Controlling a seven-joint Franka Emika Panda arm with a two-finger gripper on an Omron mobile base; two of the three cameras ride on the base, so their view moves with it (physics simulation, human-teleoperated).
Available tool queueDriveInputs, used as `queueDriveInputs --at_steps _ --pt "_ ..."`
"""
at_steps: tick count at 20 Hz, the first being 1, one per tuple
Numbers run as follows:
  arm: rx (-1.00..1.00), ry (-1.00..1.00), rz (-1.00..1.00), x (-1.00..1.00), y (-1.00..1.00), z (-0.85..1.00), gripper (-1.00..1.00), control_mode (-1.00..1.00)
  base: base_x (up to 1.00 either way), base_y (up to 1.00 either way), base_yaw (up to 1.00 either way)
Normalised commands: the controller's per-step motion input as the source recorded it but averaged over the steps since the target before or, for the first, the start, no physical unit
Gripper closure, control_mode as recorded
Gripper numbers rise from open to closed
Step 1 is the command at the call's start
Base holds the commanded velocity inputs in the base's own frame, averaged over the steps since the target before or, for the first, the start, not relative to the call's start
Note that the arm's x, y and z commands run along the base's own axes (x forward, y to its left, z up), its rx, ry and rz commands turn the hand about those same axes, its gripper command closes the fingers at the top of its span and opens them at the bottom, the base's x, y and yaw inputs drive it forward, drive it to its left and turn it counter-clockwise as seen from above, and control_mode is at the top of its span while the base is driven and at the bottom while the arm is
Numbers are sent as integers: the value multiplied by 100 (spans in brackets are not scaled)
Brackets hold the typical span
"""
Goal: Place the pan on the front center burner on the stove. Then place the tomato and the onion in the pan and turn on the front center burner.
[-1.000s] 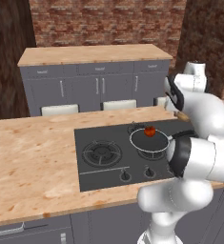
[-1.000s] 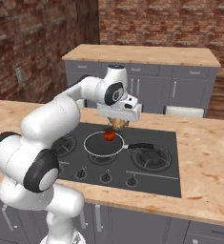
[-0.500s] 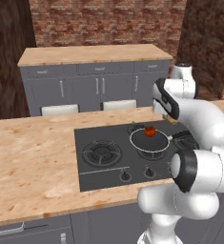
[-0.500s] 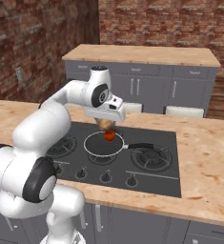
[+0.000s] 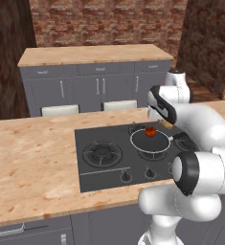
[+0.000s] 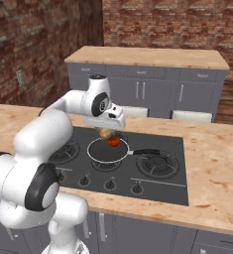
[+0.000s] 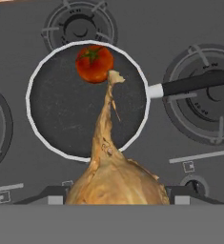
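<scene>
Your end effector [image 7: 114, 198] is pinching the onion [image 7: 114, 178] above the pan [image 7: 61, 109], which sits on the stove [image 7: 147, 28]. The tomato [image 7: 94, 63] lies inside the pan near its 12 o'clock rim.

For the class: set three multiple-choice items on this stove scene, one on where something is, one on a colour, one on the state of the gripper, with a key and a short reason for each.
1. Where is the tomato?
A. In the pan
B. On the counter
C. Between the fingers

2. What colour is the pan's handle?
A. Red
B. Black
C. White

3. What is the gripper doing?
A. Hanging open and empty
B. Pressing a knob
C. Holding the onion above the pan

Key: 1 A, the red ball lies on the dark inside. 2 B, the straight handle is black. 3 C, the tan bulb sits between the finger tips over the pan.
</scene>
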Motion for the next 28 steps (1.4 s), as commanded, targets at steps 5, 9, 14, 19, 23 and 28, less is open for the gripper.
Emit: queueDriveInputs --at_steps 5,9,14,19,23,28 --pt "0 0 0 13 11 -33 100 -100 0 0 0" --pt "0 0 0 11 17 -33 100 -100 0 0 0" --pt "0 0 0 7 21 -34 100 -100 0 0 0" --pt "0 0 0 4 15 -38 100 -100 0 0 0" --pt "-1 0 0 5 12 -42 100 -100 0 0 0" --pt "0 0 0 20 5 -31 100 -100 0 0 0"
